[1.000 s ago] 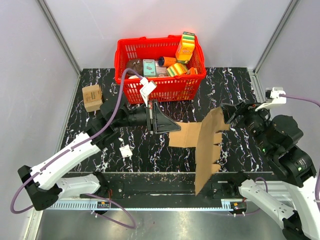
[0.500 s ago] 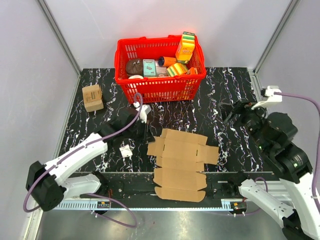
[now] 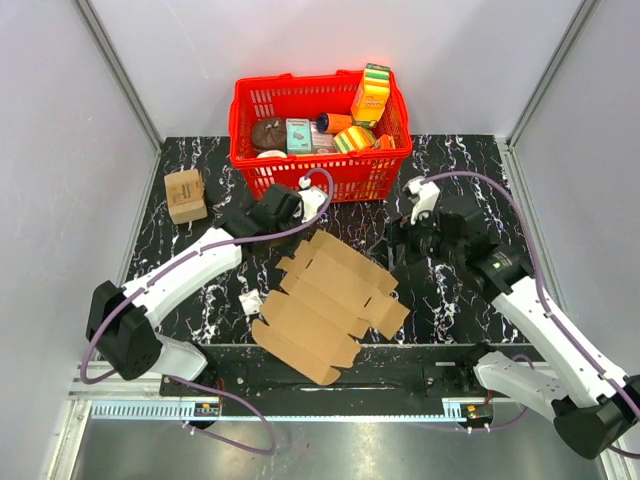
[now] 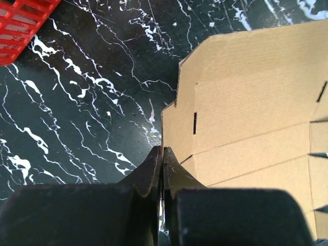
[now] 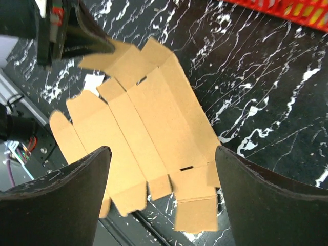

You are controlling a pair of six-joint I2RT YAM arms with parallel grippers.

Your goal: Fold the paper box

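Observation:
The paper box point(image 3: 325, 300) is a flat, unfolded brown cardboard sheet with creases and notched flaps, lying slantwise on the black marble table. Its near end reaches over the table's front edge. My left gripper point(image 3: 298, 232) is shut on the sheet's far-left corner flap. In the left wrist view the jaws point(image 4: 163, 154) pinch the cardboard's point(image 4: 256, 102) edge. My right gripper point(image 3: 398, 252) hovers open above the sheet's right end. In the right wrist view its wide-spread fingers point(image 5: 161, 148) straddle the sheet point(image 5: 154, 118) without touching it, and the left gripper point(image 5: 72, 36) shows at upper left.
A red basket point(image 3: 320, 175) with colourful packages stands at the back centre. A small tan printed box point(image 3: 185, 195) sits at the back left. A small white scrap point(image 3: 251, 302) lies left of the sheet. Metal rails run along the table's front edge point(image 3: 400, 370).
A second ago the sheet stood on edge at the right gripper; it dropped flat and then turned slantwise. The left gripper kept hold of its far corner. The right arm swung left over the sheet.

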